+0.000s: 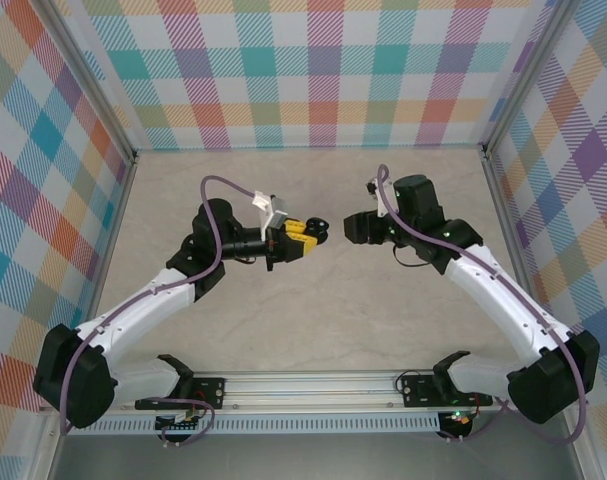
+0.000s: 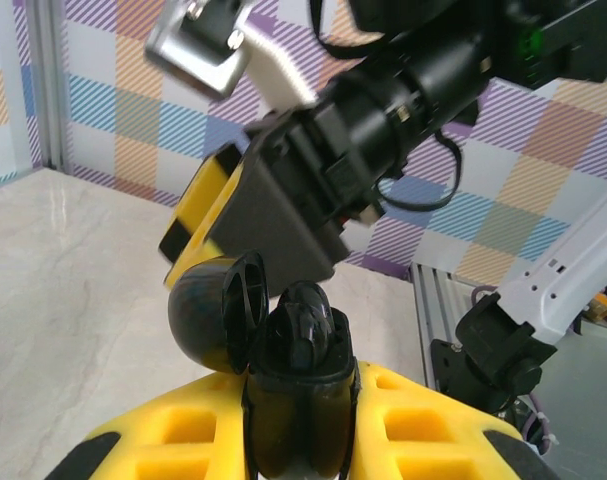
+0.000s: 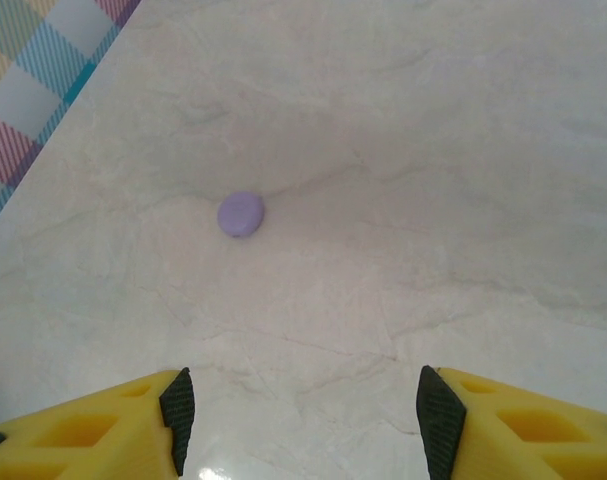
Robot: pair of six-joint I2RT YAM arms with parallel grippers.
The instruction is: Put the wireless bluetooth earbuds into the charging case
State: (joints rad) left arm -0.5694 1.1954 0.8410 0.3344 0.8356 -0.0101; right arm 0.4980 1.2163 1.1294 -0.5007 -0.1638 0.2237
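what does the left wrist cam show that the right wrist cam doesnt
Left wrist view: the left gripper shut on a black charging case, its lid flipped open, with the right arm's wrist close in front. Right wrist view: the right gripper open above the table, nothing between its fingers, and a lilac round disc lying further out. Both share the pale marble-look table and the checked wall.
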